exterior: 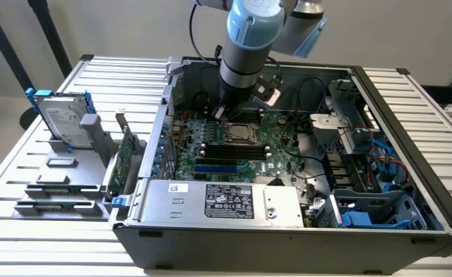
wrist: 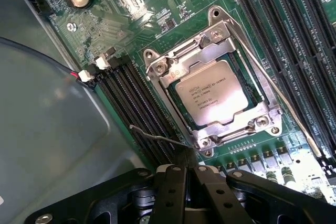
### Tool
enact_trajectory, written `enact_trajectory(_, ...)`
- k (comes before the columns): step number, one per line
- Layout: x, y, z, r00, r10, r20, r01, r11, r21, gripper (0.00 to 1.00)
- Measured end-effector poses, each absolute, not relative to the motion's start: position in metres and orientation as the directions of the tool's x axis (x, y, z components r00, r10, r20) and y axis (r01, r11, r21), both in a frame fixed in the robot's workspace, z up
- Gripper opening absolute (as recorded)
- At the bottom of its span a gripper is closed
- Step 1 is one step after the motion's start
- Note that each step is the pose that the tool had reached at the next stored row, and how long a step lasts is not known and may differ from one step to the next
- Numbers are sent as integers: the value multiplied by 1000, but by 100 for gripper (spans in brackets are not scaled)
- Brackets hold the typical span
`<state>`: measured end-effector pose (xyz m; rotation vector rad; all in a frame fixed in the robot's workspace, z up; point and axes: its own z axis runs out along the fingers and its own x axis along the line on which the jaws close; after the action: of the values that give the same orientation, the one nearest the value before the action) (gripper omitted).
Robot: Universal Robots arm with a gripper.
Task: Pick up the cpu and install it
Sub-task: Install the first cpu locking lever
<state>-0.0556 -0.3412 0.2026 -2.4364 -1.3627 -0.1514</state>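
In the exterior view, an open computer case [exterior: 287, 242] is being carried on a slatted counter [exterior: 414, 86], and the arm [exterior: 245, 52] is reaching down into it from the upper middle of the frame. The cpu [exterior: 241, 134] is being shown near the centre of the frame, lying flat in its socket on the green motherboard [exterior: 283, 156], with the arm's dark lower end just beside it, on the far side. In the wrist view, the cpu [wrist: 211, 92] is being held down inside the silver socket frame [wrist: 157, 69], its printed metal top facing the camera, with black memory slots [wrist: 131, 93] running alongside. The jaws are being kept pressed together with nothing between them, near the socket frame's corner but apart from the cpu. The task is being judged as largely done: the chip is seated and no longer gripped. Whether the thin wire levers [wrist: 286, 103] of the socket are latched cannot be told, so the fastening is being left as an open question.
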Motion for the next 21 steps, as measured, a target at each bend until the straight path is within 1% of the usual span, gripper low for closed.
enact_trajectory(21,-51,-339,198,561,788,255,826,-509,-243,11)
